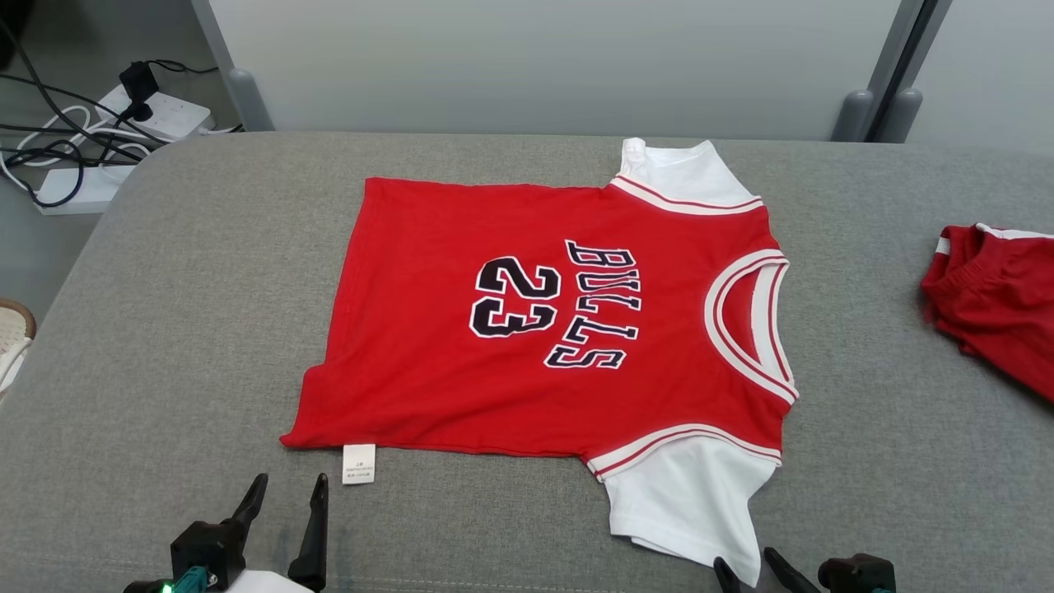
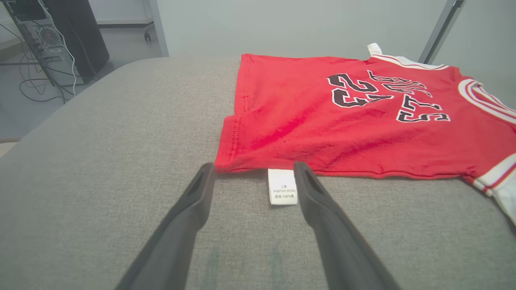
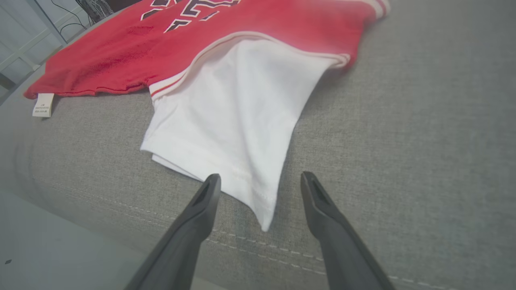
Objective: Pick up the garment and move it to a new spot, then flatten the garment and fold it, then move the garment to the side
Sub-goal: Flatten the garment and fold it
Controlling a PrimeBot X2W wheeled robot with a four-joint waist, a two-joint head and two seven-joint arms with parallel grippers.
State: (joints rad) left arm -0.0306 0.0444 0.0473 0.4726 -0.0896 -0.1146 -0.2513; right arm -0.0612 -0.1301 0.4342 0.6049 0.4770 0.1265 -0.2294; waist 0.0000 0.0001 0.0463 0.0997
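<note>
Jersey [image 1: 535, 329] lies flat. My left gripper [image 2: 254, 165] and right gripper [image 3: 261, 174] both gape, empty. Should pinch hem corner [image 2: 226, 161] and white sleeve [image 3: 229, 121] low, then lift evenly.

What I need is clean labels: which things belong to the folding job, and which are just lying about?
Job: red jersey, flat on the grey cushion; left gripper and right gripper, both open at its near edge.
Lying about: second red garment at the right; power strips with cables.
</note>
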